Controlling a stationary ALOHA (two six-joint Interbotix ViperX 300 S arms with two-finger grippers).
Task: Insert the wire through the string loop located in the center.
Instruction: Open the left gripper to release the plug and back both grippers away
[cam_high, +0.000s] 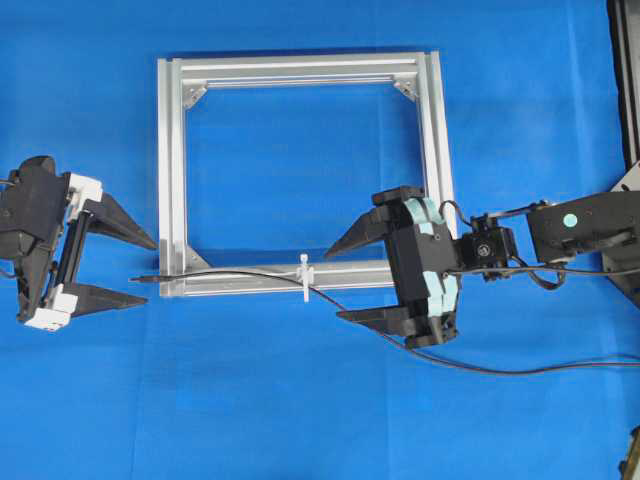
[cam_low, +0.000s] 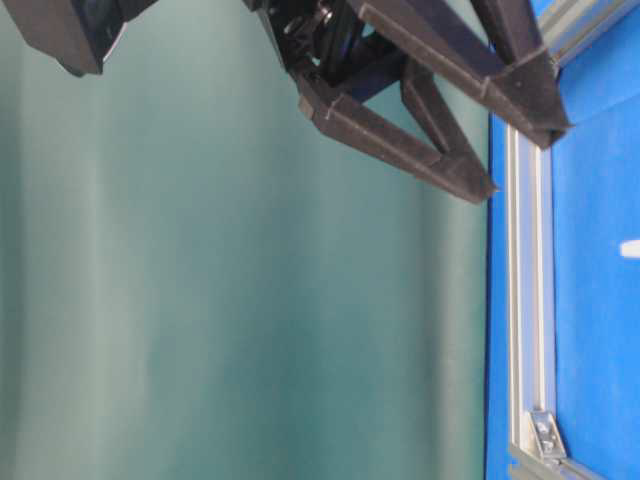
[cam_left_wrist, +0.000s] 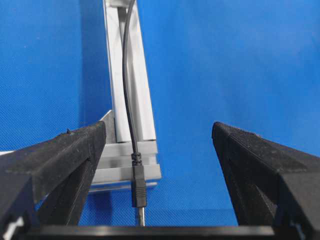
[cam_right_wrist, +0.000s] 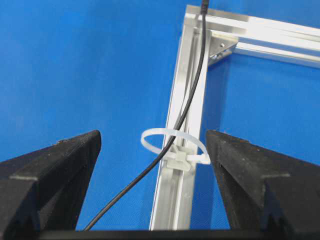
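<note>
Where overhead blurs it, right wrist shows wire (cam_right_wrist: 187, 107) threading string loop (cam_right_wrist: 172, 145); both grippers' fingers wide, empty.

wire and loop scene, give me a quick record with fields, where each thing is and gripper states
wire: lies along the frame's near bar, passes through the loop
plug end: just past the frame's left corner, between the left gripper's fingers, untouched
string loop: upright on the near bar
frame: flat on blue cloth
left gripper: open, empty
right gripper: open, empty
</note>
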